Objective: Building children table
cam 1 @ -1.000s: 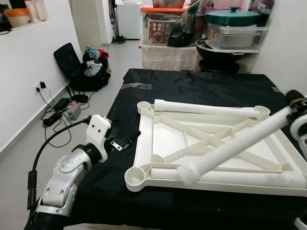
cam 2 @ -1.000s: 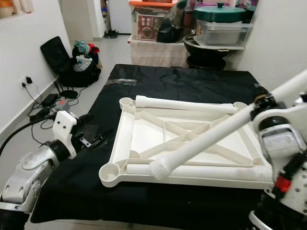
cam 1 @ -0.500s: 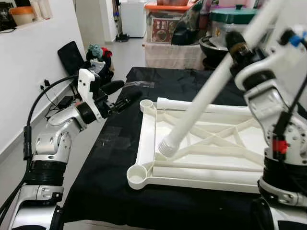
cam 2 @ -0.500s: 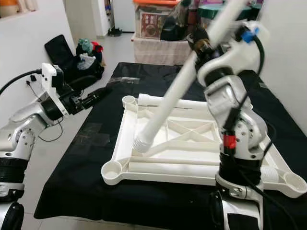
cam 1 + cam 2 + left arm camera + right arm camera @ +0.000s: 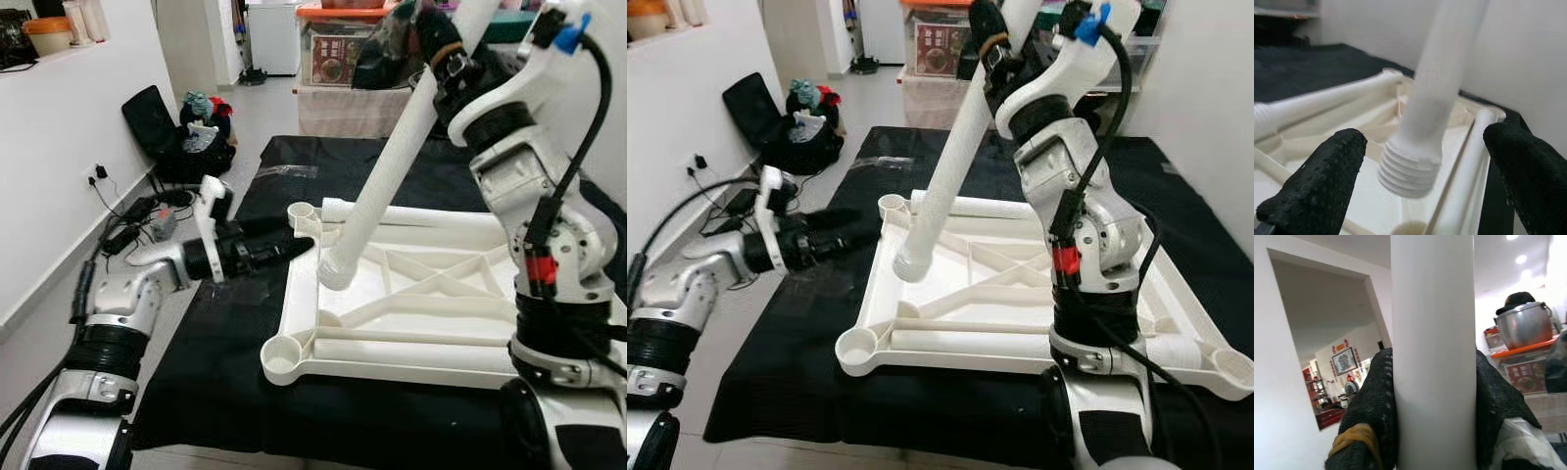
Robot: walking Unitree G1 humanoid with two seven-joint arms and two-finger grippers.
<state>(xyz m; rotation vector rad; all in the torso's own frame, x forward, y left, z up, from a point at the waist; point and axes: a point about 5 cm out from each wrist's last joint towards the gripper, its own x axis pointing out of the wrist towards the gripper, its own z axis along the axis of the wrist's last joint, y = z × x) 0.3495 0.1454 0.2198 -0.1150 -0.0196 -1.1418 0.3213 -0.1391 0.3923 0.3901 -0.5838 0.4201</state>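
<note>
Now | R gripper (image 5: 443,51) jaws clamp 1 leg (image 5: 384,171) | L gripper (image 5: 284,243) jaws wide, empty | 1 tabletop (image 5: 300,294), 2 legs lying in it

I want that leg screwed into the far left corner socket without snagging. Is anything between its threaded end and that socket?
Nothing visible blocks it. The right gripper holds the leg tilted, its threaded end hanging above the tabletop just short of the corner socket. The open left gripper reaches in beside it, not under it.
</note>
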